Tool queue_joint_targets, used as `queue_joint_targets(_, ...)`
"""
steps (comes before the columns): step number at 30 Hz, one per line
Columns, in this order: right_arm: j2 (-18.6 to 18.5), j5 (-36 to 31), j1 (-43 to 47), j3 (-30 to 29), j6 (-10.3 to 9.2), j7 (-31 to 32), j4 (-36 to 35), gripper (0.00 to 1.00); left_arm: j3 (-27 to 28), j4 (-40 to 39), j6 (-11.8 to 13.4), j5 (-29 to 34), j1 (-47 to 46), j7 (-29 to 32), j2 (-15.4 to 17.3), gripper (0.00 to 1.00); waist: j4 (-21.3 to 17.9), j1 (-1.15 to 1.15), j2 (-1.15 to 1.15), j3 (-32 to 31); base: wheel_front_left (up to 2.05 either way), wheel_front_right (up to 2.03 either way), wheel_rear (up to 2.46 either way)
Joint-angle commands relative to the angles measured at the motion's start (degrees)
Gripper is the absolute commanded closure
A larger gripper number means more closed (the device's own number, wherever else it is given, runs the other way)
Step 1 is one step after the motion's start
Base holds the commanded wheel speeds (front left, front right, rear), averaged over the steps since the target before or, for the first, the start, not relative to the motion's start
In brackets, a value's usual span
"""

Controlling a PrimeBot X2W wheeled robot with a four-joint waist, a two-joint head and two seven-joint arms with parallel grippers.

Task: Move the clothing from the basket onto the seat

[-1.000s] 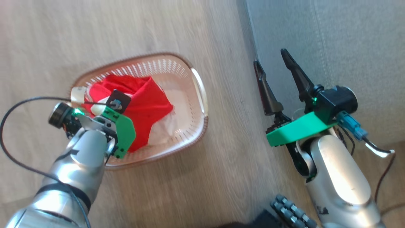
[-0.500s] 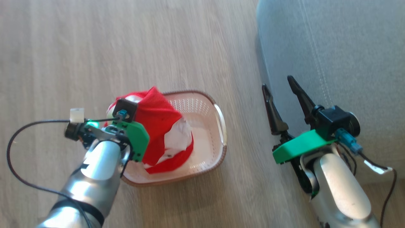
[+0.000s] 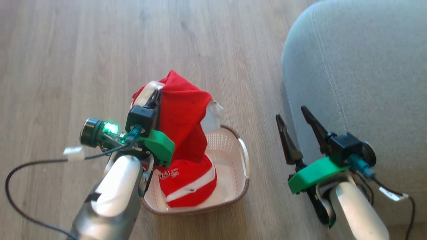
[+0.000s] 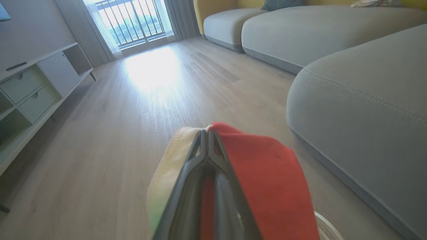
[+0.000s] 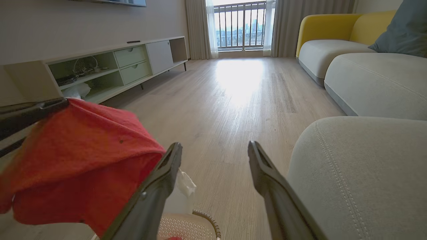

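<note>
My left gripper [image 3: 156, 95] is shut on a red and white piece of clothing [image 3: 181, 113] and holds it up above the basket [image 3: 245, 160], the cloth draping down towards it. In the left wrist view the closed fingertips [image 4: 207, 133] pinch the clothing [image 4: 267, 173] at its white edge. A second red garment [image 3: 188, 185] with white stripes and a dark number lies in the basket. The grey seat [image 3: 360, 66] fills the right side. My right gripper [image 3: 291, 112] stands open and empty beside the seat's rounded corner; the right wrist view has it [image 5: 214, 146] between the lifted clothing [image 5: 80, 156] and the seat [image 5: 360, 173].
The basket stands on a wooden floor [image 3: 83, 50]. A low pale cabinet [image 5: 113, 66] runs along the left wall. More grey sofa sections [image 5: 377, 83] and a yellow backrest [image 5: 327, 26] lie beyond the seat. A black cable [image 3: 20, 180] loops from my left wrist.
My left gripper has risen with the red clothing, pulling it up out of the basket. The head camera has shifted, so the basket sits lower in its picture. The right gripper stays open.
</note>
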Motion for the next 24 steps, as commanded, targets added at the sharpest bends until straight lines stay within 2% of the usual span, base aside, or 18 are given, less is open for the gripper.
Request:
queue_joint_targets(1,-0.1,-0.4,0.3,1.0,0.0,-0.5,-1.4,0.0,2.8,-5.7,0.7,0.7,-0.2,-0.8,1.5,1.0,0.8,0.01,0.0,-2.0,0.0,0.0,0.0)
queue_joint_targets(7,-0.1,-0.6,1.6,1.4,0.0,-0.5,-1.3,0.0,4.1,-18.4,1.0,2.4,4.1,-0.8,1.4,1.0,1.6,0.01,0.0,-4.5,0.0,0.0,0.0)
queue_joint_targets(10,-0.1,1.8,2.2,1.7,0.0,-0.5,-1.6,0.0,4.8,-23.8,0.9,2.8,5.5,-0.8,1.2,1.0,2.0,0.01,0.0,-5.2,0.0,0.0,0.0)
queue_joint_targets(24,-0.1,1.2,2.5,3.0,0.0,-0.5,-2.8,0.0,8.1,-43.6,-1.0,3.9,7.6,-0.8,-0.2,1.0,2.0,0.01,0.0,-6.0,0.0,0.0,0.0)
